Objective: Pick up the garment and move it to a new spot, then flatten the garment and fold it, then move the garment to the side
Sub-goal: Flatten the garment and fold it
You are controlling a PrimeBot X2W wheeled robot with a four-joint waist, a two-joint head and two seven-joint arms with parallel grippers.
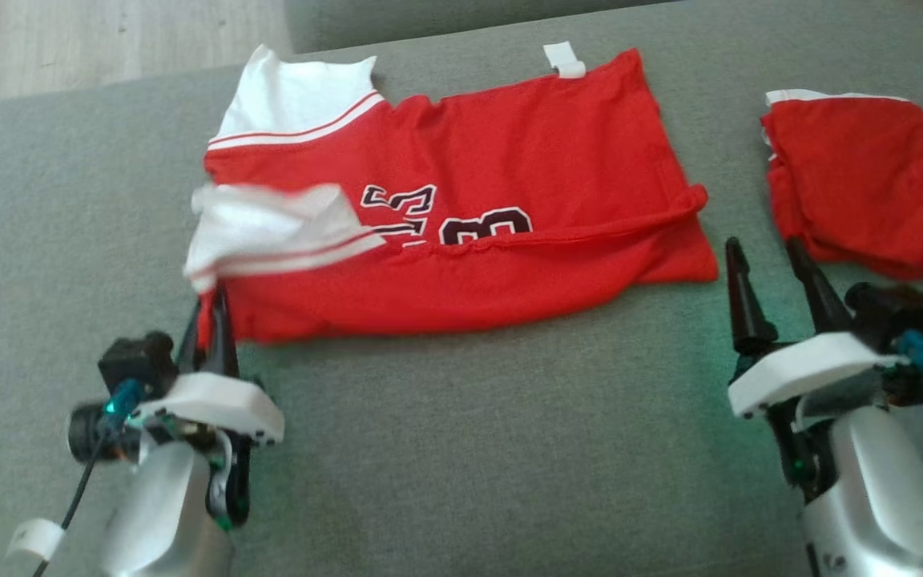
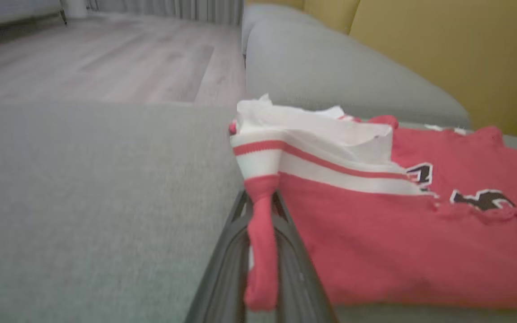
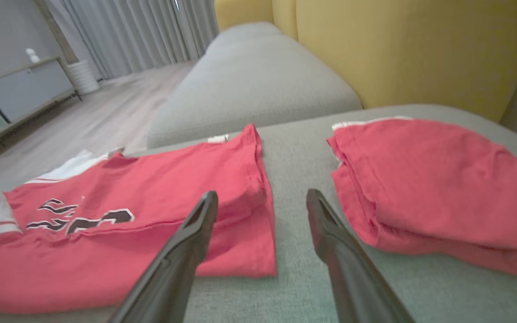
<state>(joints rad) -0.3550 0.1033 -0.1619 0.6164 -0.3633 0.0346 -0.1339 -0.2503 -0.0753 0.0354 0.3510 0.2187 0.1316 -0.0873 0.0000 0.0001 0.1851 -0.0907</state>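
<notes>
Head high, wrists low, all toward jersey (image 1: 509,160)

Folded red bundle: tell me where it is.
In the head view the bundle lies at the right of the grey cushion, just beyond the open right claw and apart from the jersey.

Jersey (image 1: 509,160): black, white-edged numerals (image 1: 484,227) on the red cloth, beyond the left gripper (image 1: 211,308) and to its right. One digit reads as 3. The neighbouring digit is cut by a fold and illegible. White tag (image 1: 564,59) at the far edge: no legible print.
</notes>
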